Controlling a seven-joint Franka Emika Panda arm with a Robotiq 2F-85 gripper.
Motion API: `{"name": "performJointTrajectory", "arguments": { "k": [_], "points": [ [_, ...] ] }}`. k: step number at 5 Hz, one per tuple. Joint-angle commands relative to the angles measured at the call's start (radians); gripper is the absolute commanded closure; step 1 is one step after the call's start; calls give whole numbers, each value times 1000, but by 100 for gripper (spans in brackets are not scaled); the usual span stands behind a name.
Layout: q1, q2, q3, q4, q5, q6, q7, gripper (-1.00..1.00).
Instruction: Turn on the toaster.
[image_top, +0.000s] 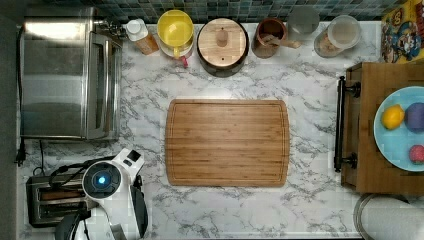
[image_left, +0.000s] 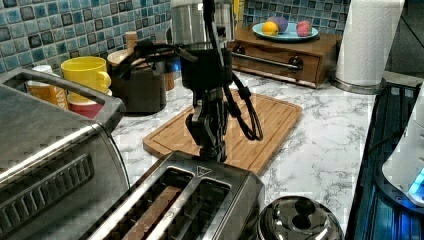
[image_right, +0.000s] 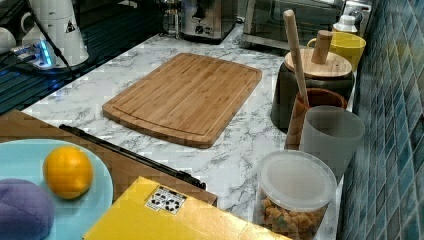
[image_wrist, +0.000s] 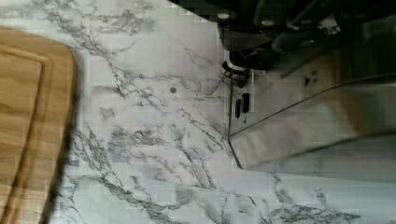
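Hand (image_left: 212, 150) hangs at the far end of the toaster (image_left: 185, 205) in the left view, right against its top edge; it is pressed together, not spread. On the marble surface (image_top: 310, 200), the toaster sits near the cutting board (image_top: 227, 142).

counter (image_top: 320, 85): white marble, grey veins
board (image_top: 227, 142): light brown wood, straight grain
toaster (image_left: 200, 200): brushed silver, dark slots
oven (image_top: 70, 75): shiny steel
mug (image_top: 175, 29): yellow
plate (image_top: 395, 140): pale blue
lemon (image_top: 392, 117): yellow
wall tiles (image_left: 45, 30): blue-green mosaic
tray (image_top: 372, 80): brown wood, black handle
gripper (image_left: 212, 150): black
arm (image_top: 127, 200): white, blue light
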Motion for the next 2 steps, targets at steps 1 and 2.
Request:
{"name": "performJointTrajectory", "arguments": {
  "k": [1, 2],
  "points": [
    [-41, 297, -13, -216, -66, 146, 28, 100],
    [-26, 99, -27, -236, 14, 86, -85, 100]
  ]
}}
